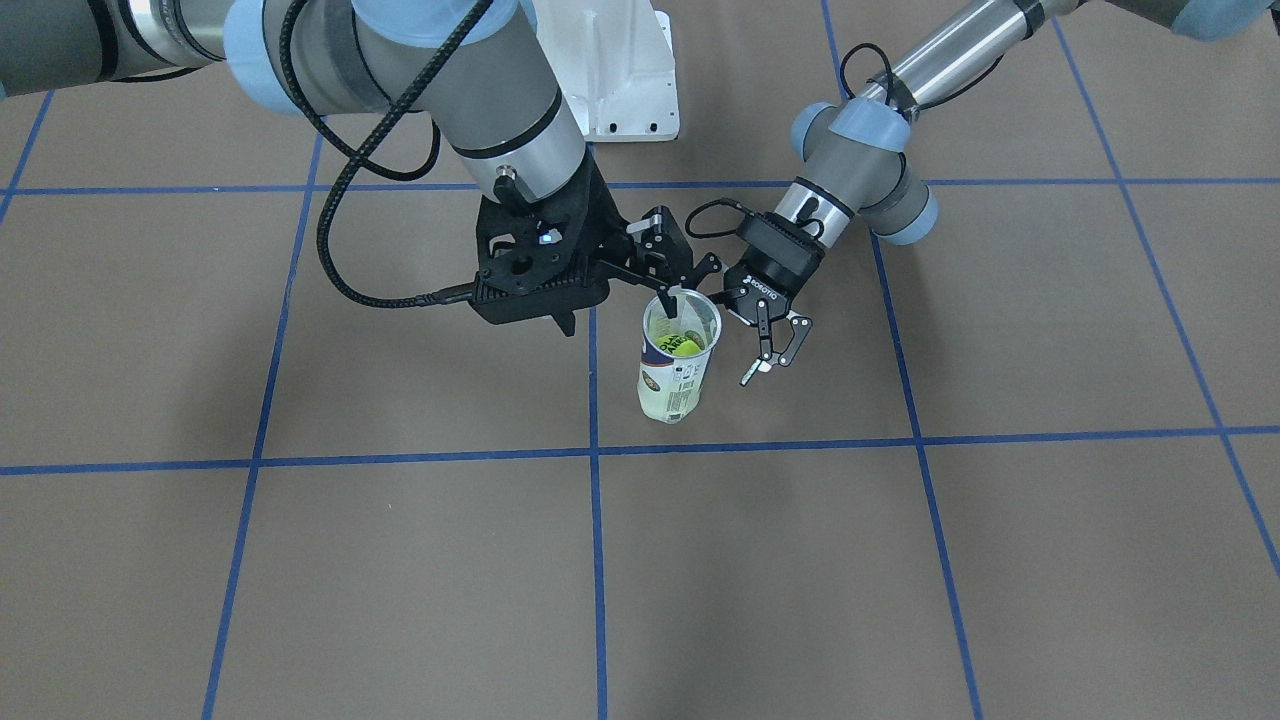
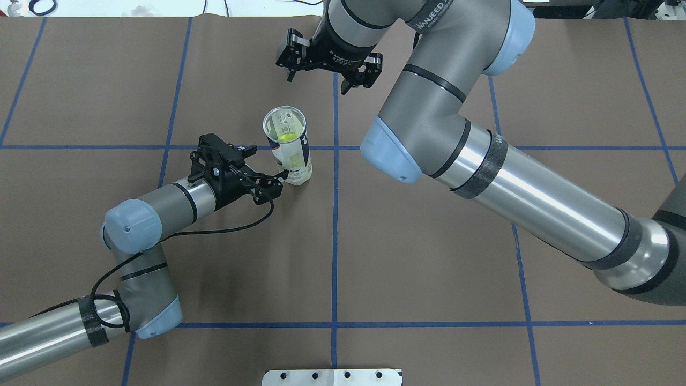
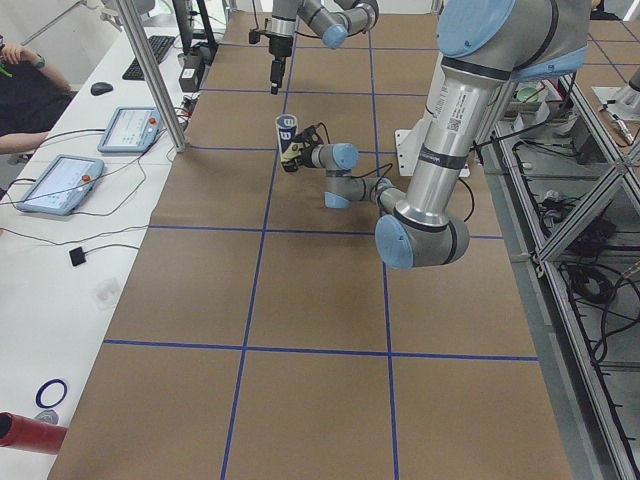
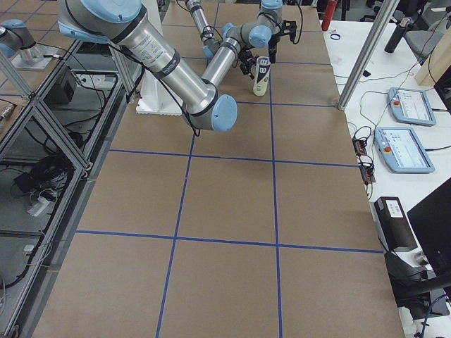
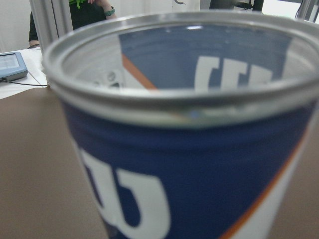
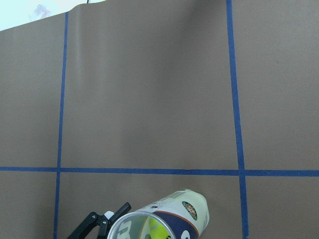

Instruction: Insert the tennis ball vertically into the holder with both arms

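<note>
The holder (image 1: 678, 372), a clear tube with a white and navy label, stands upright on the brown table; it also shows in the overhead view (image 2: 292, 155) and fills the left wrist view (image 5: 189, 164). A yellow-green tennis ball (image 1: 686, 346) lies inside it, also seen from above (image 2: 286, 137) and in the right wrist view (image 6: 157, 231). My left gripper (image 1: 775, 350) is open and low beside the holder, not touching it, as the overhead view (image 2: 267, 162) also shows. My right gripper (image 1: 660, 265) is open and empty above and to one side of the holder's mouth.
The white metal pedestal base (image 1: 620, 70) stands at the robot's side of the table (image 2: 332, 377). Blue tape lines (image 1: 595, 450) grid the brown surface. A side bench with tablets (image 3: 60, 180) and a metal post (image 3: 155, 80) lies past the far edge.
</note>
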{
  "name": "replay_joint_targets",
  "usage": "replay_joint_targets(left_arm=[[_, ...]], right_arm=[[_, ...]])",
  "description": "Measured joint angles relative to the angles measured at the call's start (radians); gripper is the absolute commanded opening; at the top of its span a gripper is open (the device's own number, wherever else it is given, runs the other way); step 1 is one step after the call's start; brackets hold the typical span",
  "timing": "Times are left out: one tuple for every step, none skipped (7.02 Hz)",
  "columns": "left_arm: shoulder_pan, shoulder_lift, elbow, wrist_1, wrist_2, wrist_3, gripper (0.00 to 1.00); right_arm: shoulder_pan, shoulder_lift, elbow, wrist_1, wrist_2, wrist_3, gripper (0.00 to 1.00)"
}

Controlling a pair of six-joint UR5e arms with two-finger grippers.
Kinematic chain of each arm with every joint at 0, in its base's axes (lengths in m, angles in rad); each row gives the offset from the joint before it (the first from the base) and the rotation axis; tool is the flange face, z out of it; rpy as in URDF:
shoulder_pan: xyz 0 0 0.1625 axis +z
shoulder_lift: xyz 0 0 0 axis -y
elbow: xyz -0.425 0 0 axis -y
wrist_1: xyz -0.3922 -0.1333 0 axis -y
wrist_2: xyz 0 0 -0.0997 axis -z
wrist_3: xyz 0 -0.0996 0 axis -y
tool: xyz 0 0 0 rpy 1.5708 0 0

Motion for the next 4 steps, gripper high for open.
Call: replay_joint_targets(left_arm=[[0.000, 0.014, -0.013, 0.000, 0.000, 0.000, 0.99], [0.001, 0.049, -0.045, 0.000, -0.001, 0.000, 0.99], [0.002, 0.086, -0.077, 0.000, -0.002, 0.000, 0.99], [0.004, 0.112, -0.096, -0.004, -0.005, -0.002, 0.99]], right_arm=[[0.004, -0.006, 0.007, 0.000, 0.006, 0.000, 0.99], [0.010, -0.021, 0.025, 0.000, 0.014, 0.000, 0.99], [0.013, -0.037, 0.042, 0.000, 0.019, 0.000, 0.99], [0.015, -0.046, 0.051, 0.000, 0.020, 0.000, 0.99]])
